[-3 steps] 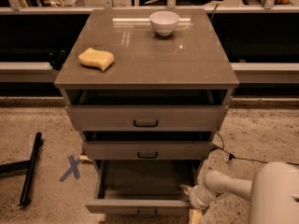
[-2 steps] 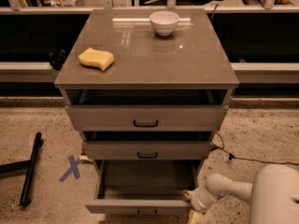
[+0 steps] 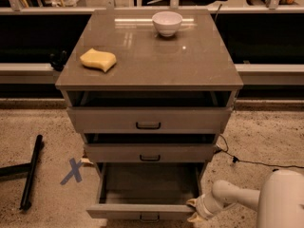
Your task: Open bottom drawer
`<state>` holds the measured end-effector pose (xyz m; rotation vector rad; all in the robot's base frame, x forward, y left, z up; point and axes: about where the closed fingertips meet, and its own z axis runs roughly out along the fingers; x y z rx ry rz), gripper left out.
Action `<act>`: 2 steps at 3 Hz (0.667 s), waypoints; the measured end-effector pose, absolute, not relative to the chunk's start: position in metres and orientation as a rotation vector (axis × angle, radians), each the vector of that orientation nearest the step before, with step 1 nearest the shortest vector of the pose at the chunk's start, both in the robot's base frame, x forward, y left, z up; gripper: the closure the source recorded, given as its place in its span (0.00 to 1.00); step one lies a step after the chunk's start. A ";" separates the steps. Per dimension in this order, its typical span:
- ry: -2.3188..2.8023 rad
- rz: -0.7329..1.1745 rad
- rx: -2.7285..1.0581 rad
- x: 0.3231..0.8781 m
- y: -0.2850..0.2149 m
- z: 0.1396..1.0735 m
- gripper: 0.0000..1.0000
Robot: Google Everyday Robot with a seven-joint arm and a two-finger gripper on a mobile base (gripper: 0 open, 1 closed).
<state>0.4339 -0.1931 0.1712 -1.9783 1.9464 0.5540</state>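
The bottom drawer [image 3: 142,211] of the grey-beige cabinet is pulled far out toward me, its plain grey inside [image 3: 147,182] showing. Its black pull [image 3: 149,218] is at the frame's lower edge. My gripper [image 3: 194,210] is at the drawer front's right corner, at the end of my white arm [image 3: 228,196], with yellowish fingertips [image 3: 192,203] against the front edge.
The top drawer [image 3: 148,119] and middle drawer [image 3: 149,152] are slightly out. On the cabinet top [image 3: 190,61] sit a yellow sponge [image 3: 98,60] and a white bowl [image 3: 167,23]. A black bar [image 3: 31,172], blue floor tape X [image 3: 72,170] and a cable [image 3: 247,161] lie on the floor.
The gripper and arm have shifted slightly at the drawer's right front corner. The drawer stays pulled out about the same.
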 end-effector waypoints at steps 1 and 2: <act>1.946 0.537 -1.979 0.427 -0.198 0.175 0.86; 1.946 0.537 -1.979 0.427 -0.198 0.175 1.00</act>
